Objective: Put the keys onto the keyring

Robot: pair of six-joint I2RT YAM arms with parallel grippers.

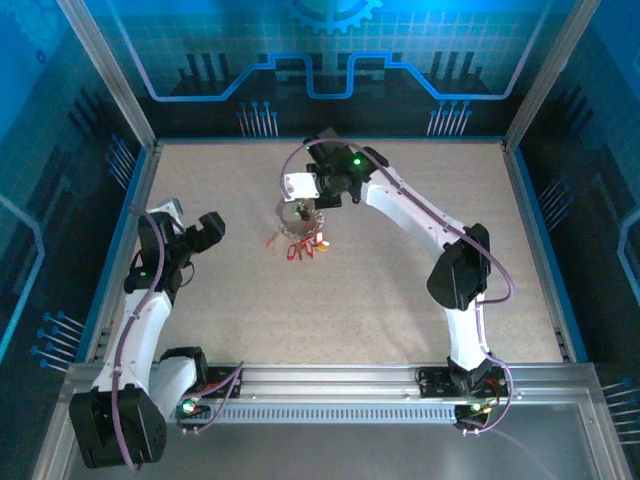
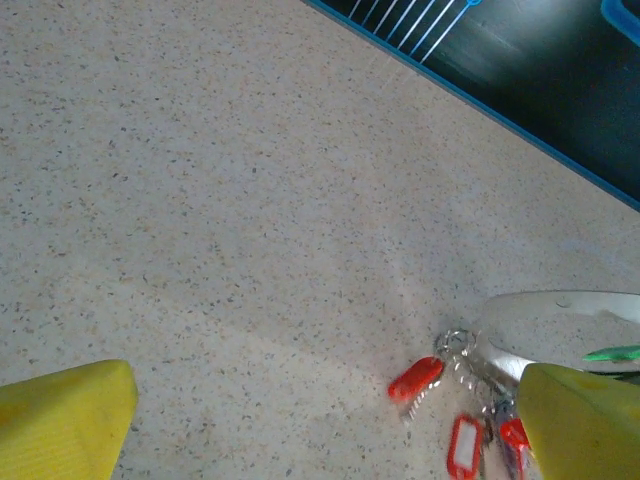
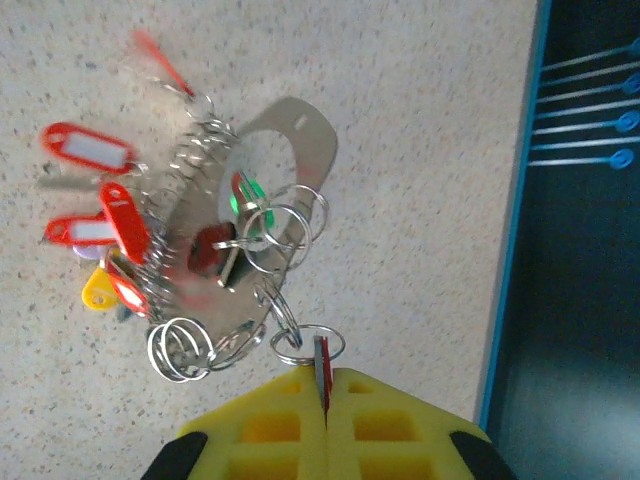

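Bring the left gripper [image 1: 205,232], wide open and empty at middle left of the top view with its wrist turned toward centre, across to the red-tagged keys [image 1: 296,248] hanging from the right gripper just left of centre. Take one tag at a time; avoid dragging the cluster. Use the right gripper [image 3: 325,385] as anchor: clamped shut on what looks like a red tag [image 3: 321,362] edge-on at a split ring [image 3: 320,345], reaching down from upper centre, with the keyring [image 3: 292,135] beside the keys.
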